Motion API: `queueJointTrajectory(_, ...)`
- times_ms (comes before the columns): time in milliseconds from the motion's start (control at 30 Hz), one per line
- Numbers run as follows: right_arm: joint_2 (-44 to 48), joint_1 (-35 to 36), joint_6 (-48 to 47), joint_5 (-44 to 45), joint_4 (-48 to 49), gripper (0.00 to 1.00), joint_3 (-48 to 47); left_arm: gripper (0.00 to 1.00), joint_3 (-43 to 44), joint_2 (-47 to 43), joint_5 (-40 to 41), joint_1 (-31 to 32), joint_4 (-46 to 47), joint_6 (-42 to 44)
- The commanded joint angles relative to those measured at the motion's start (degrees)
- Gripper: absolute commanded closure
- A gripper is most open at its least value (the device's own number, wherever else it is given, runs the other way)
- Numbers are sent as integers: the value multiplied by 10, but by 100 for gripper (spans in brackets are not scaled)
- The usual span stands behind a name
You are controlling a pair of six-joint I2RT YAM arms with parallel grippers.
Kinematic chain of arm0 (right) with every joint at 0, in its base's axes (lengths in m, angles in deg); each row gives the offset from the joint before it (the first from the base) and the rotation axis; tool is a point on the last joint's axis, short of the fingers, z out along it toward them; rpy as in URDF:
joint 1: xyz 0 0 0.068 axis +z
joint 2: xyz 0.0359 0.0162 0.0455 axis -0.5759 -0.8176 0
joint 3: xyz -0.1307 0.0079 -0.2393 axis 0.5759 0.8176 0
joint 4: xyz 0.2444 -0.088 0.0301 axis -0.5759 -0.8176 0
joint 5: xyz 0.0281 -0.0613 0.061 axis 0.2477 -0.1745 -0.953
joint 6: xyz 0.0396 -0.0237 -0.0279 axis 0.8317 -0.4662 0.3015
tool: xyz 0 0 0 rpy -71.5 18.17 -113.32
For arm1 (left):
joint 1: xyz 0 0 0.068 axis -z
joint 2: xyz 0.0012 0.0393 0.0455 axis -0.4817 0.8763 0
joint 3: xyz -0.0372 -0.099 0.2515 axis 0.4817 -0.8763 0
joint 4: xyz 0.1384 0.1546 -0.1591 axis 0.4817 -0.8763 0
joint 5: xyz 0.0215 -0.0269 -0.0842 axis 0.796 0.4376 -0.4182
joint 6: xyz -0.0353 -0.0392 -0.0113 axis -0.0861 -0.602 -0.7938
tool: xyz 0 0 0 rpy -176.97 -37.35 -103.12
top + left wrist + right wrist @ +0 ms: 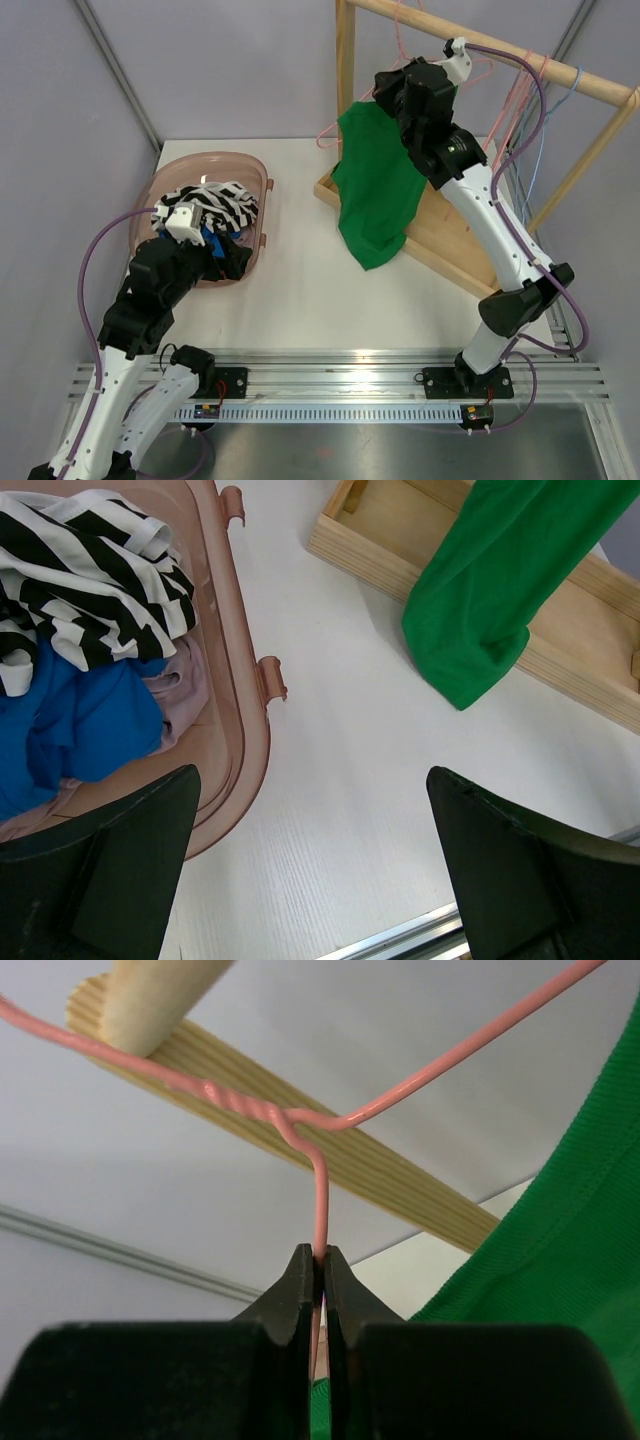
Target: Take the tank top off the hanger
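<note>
A green tank top (375, 190) hangs on a pink wire hanger (330, 135) below the wooden rail (500, 55); its hem reaches down over the wooden base. It also shows in the left wrist view (480, 600) and the right wrist view (560, 1260). My right gripper (320, 1260) is shut on the pink hanger wire (320, 1185) just under its twisted neck, high beside the shirt's top (400, 95). My left gripper (315, 860) is open and empty, high over the white table next to the basket.
A pink plastic basket (255, 170) at the left holds a striped cloth (215, 205) and a blue one (70, 720). The wooden rack's base tray (440, 240) lies at the back right. More wire hangers (530, 90) hang on the rail at the right.
</note>
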Motion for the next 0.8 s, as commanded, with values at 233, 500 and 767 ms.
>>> queueJointTrajectory(233,118,4,12,-176,73,100,58,1,-3,-21,-27,-2,37,8)
queueJointTrajectory(500,249,4,30,-332,65,100,208,1,44,-28,-64,-2,57,10)
queueJointTrajectory(767,326,4,-10,-546,-17,100,263,1,151,8,-115,-2,100,-12)
